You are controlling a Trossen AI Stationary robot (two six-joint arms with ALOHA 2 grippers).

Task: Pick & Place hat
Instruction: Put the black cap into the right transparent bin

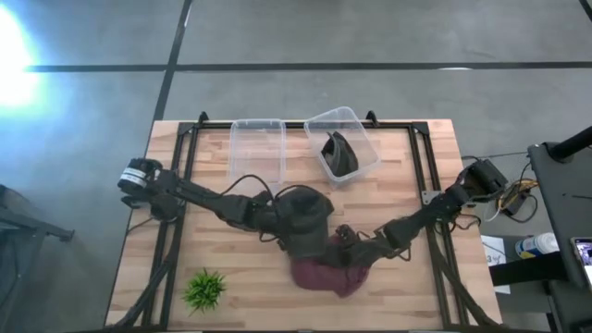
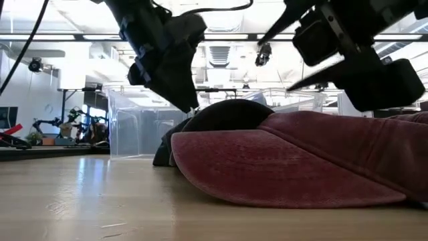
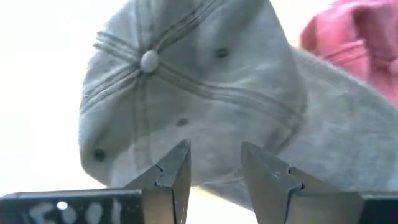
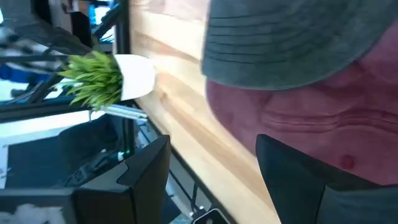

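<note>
A dark grey cap (image 1: 310,208) lies crown up near the table's middle, and its brim (image 4: 292,43) overlaps a maroon cap (image 1: 324,275) lying nearer the front edge. My left gripper (image 3: 214,168) comes in from the left. It is open, with its fingers slanting down at the grey cap's crown (image 3: 205,93) below the top button. My right gripper (image 4: 211,174) reaches in from the right. It is partly open just above the maroon cap (image 4: 280,118), with one finger over the cloth and the other over bare wood. My left gripper has its open fingertips (image 2: 192,106) at the edge of the grey cap's crown (image 2: 227,114), slanting down from the table's left. I cannot tell whether they touch the cloth.
Two clear plastic bins stand at the far edge. One (image 1: 257,148) holds nothing; the other (image 1: 363,134) is tilted, with a dark hat (image 1: 340,155) inside. A small green plant (image 1: 203,289) sits near the front left corner. Bare wood shows on the table's left and right.
</note>
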